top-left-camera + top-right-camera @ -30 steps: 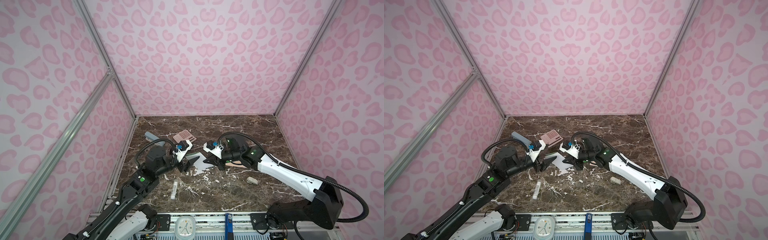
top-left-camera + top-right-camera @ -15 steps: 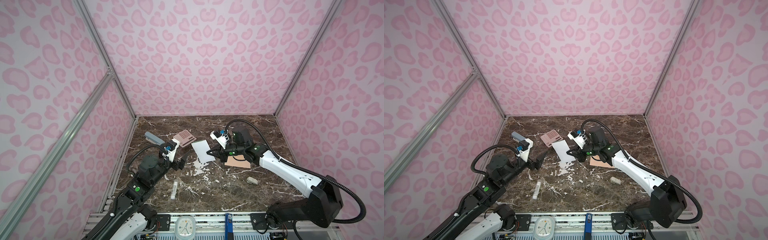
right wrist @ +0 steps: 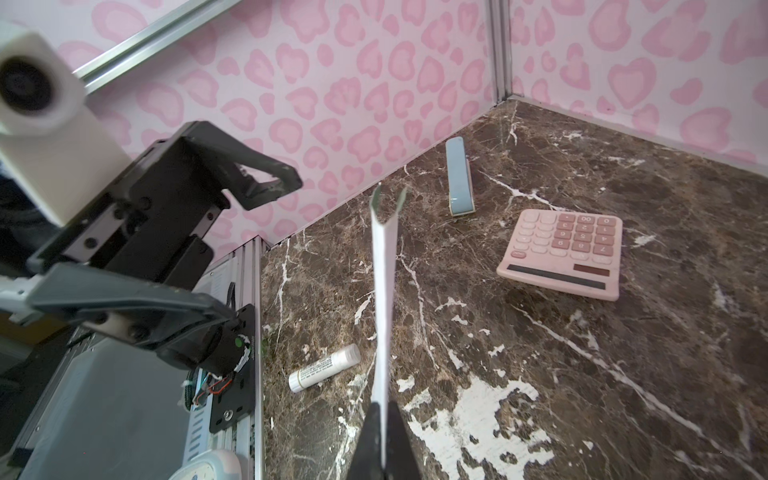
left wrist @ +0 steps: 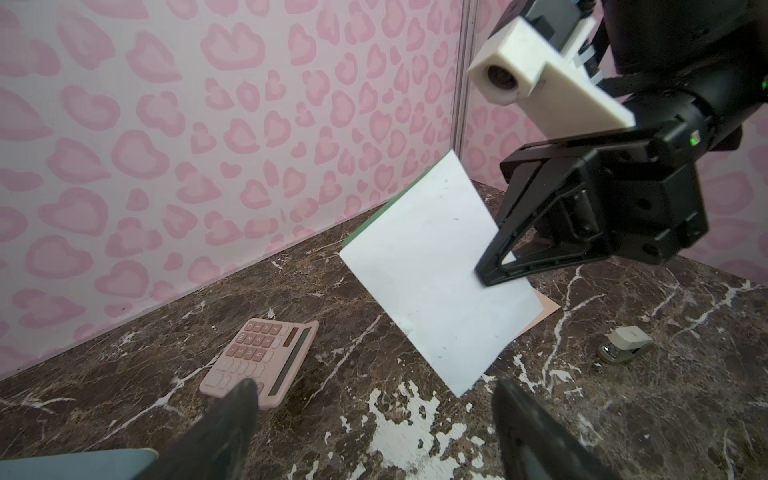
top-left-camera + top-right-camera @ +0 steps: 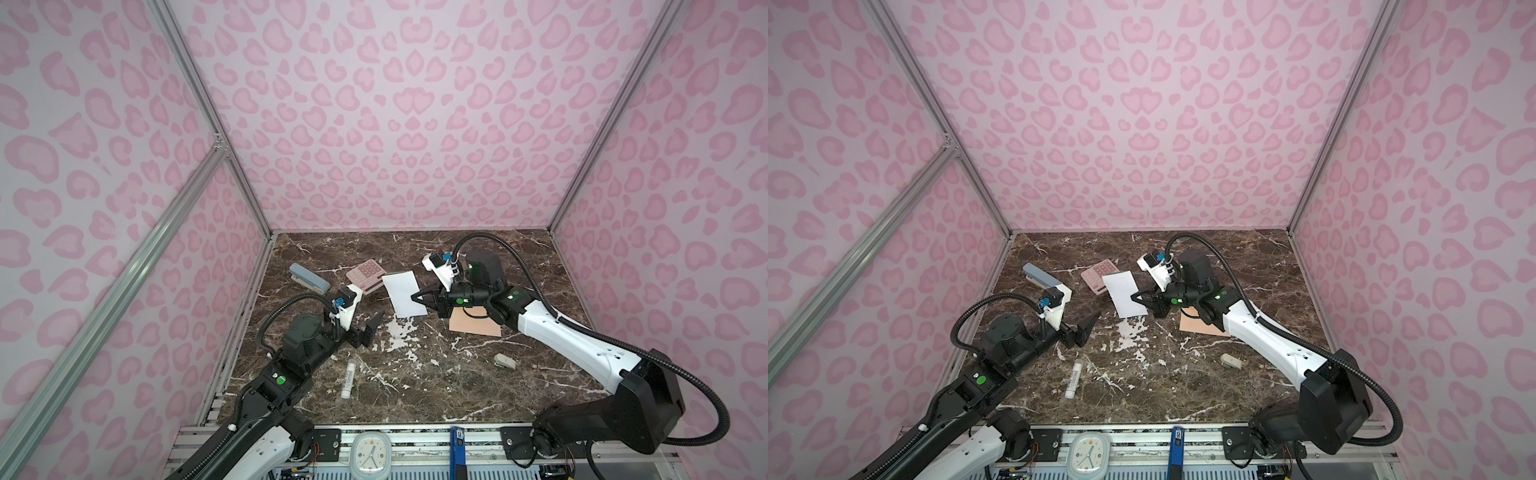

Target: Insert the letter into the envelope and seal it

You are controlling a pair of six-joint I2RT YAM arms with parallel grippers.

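In both top views, your right hand [image 5: 413, 297] is clenched on one side edge of the letter [image 5: 399, 291]. It holds the letter up off the counter [image 5: 415, 374], I think so it can go to the envelope [image 5: 473, 323]. The envelope lies flat on the counter, partly under that arm. Your left hand [image 5: 369, 329] is spread wide and empty, near the letter's low corner, maybe ready to help.

In the left wrist view, the letter [image 4: 432, 291] hangs tilted in the air. It is white and smooth, with a thin green strip on its far edge. A bit of the envelope [image 4: 546, 309] peeks out behind it.

In the right wrist view, you see the letter [image 3: 384, 291] edge-on, like a thin white line. Its far end splits a little, so it may be folded.
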